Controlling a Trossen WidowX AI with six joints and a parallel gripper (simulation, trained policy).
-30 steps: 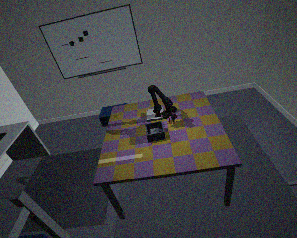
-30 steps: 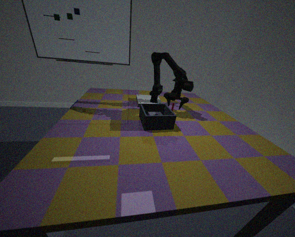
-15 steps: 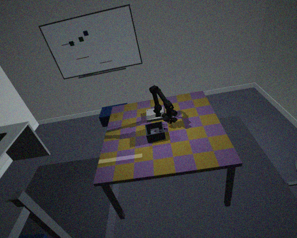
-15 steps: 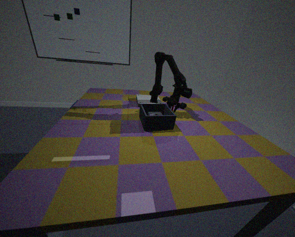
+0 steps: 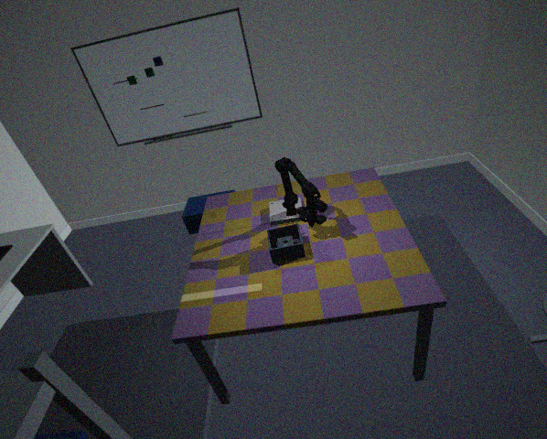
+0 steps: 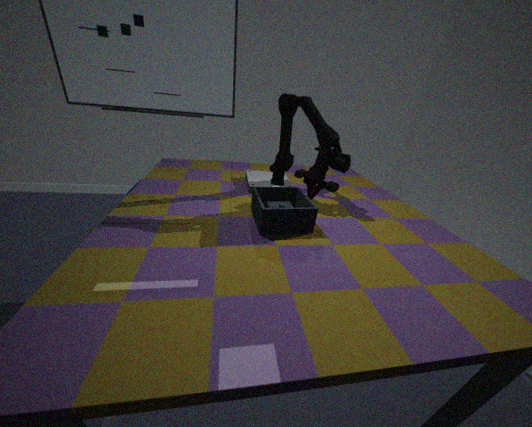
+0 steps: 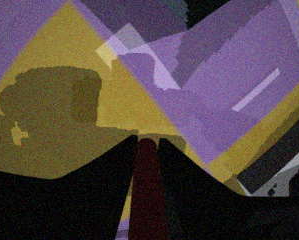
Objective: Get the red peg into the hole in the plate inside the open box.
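Observation:
The red peg (image 7: 148, 195) looks dark and stands between the two black fingertips in the wrist view. My gripper (image 5: 316, 222) (image 6: 311, 196) (image 7: 148, 143) is shut on it, low over the table beside the box. In the top and exterior views the fingers hide the peg, and whether it touches the table cannot be told. The open dark grey box (image 5: 289, 255) (image 6: 286, 223) stands on the table, nearer the top and exterior views than the gripper. The light grey plate (image 6: 275, 203) shows at its bottom. Part of the box and plate also shows at the right edge of the wrist view.
The arm's white base plate (image 5: 277, 210) (image 6: 257, 176) lies behind the box. The box walls rise close beside the gripper. The table (image 5: 299, 306) (image 6: 253, 266) has a purple and yellow checked top, with shadows of the arm across it. The light is dim.

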